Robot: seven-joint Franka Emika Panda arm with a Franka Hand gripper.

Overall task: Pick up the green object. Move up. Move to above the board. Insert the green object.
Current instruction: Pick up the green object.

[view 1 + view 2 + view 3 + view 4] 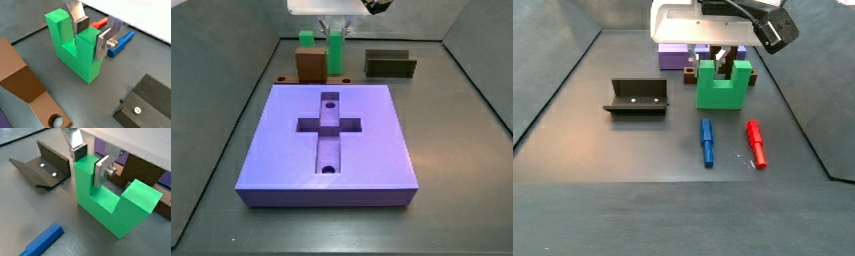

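The green object (77,55) (110,208) stands upright on the grey floor, both prongs pointing up. My gripper (91,42) (89,170) reaches down over one prong, a silver finger pressed flat against each side of it with no gap showing. In one side view the green object (337,50) (723,88) sits just beyond the far end of the board (358,140), under the gripper (337,32) (723,55). The board is a lavender slab with a cross-shaped recess and two small holes.
A brown block (20,80) (309,65) stands right beside the green object. The dark fixture (143,102) (43,168) (637,97) sits a little way off. A blue stick (120,42) (707,142) and a red stick (99,23) (756,143) lie on the floor.
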